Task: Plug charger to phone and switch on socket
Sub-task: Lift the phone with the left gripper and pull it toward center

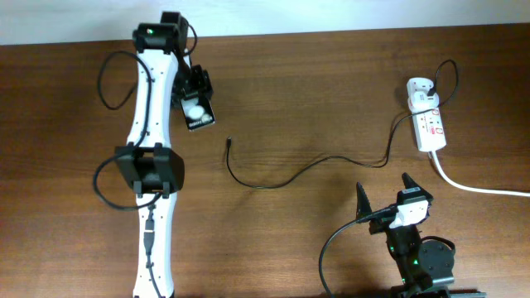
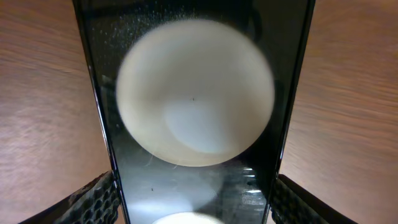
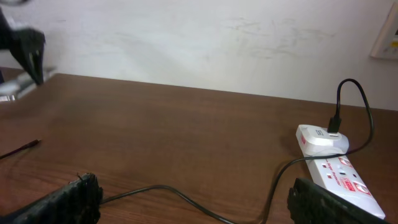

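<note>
The phone [image 1: 197,112] hangs left of centre above the table [image 1: 315,99] in the left gripper [image 1: 199,89]; the charger [image 1: 228,142] tip lies free nearby. In the left wrist view the pads [image 2: 93,200] clamp its long edges, steadying it, I judge. In the right wrist view the right gripper [image 3: 196,199] stands wide and empty; next it must fetch the tip.

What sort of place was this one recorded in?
Most likely an indoor lab or office test bench, though I can't be sure: a brown wooden table pushed up against a plain white wall, with a white power strip lying on it.
</note>
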You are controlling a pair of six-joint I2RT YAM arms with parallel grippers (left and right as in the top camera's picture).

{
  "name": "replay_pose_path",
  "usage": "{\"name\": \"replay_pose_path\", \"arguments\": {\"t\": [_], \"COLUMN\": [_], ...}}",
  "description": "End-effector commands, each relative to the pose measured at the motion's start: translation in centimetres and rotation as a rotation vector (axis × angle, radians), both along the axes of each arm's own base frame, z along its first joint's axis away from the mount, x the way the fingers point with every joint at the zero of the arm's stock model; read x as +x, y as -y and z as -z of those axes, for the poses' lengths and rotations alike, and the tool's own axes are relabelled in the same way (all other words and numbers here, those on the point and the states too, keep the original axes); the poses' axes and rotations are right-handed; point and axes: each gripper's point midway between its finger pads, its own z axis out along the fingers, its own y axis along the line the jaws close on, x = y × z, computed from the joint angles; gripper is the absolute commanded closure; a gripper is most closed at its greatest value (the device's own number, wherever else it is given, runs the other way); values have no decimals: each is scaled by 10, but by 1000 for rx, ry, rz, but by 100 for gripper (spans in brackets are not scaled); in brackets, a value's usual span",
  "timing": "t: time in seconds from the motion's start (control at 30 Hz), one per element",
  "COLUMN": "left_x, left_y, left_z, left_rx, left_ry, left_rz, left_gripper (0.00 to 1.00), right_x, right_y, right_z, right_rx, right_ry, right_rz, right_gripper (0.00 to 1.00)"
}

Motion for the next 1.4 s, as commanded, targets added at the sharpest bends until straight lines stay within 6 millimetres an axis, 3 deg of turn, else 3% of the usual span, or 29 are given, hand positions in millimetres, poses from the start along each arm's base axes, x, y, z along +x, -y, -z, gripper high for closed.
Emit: {"name": "replay_pose_path", "arguments": {"t": [0.0, 0.4, 0.67, 0.77, 0.9, 0.97, 1.07, 1.37], "left_x": [-2, -27, -65, -78, -99, -114, -125, -122], "left_y": [13, 55, 58, 55, 49, 36, 33, 29], "left_z": [-92, -161, -175, -164, -116, -84, -64, -60], "left_rx": [-49, -57, -47, -36, -14, 45, 52, 82], "left_ry": [196, 344, 283, 226, 35, -85, -156, -151], "left_rz": [73, 239, 288, 317, 322, 318, 320, 308], "left_gripper": [36, 39, 41, 39, 41, 41, 45, 48], "right_x": [0, 0, 0, 0, 0, 0, 0, 0], "right_y": [0, 0, 0, 0, 0, 0, 0, 0], "right_z": [2, 2, 2, 2, 2, 2, 2, 2], "right_rx": [-6, -6, -6, -6, -6, -6, -6, -6], "right_ry": [0, 0, 0, 0, 0, 0, 0, 0], "right_rz": [-3, -3, -3, -3, -3, -3, -3, -3], "right_gripper": [1, 1, 1, 1, 1, 1, 1, 1]}}
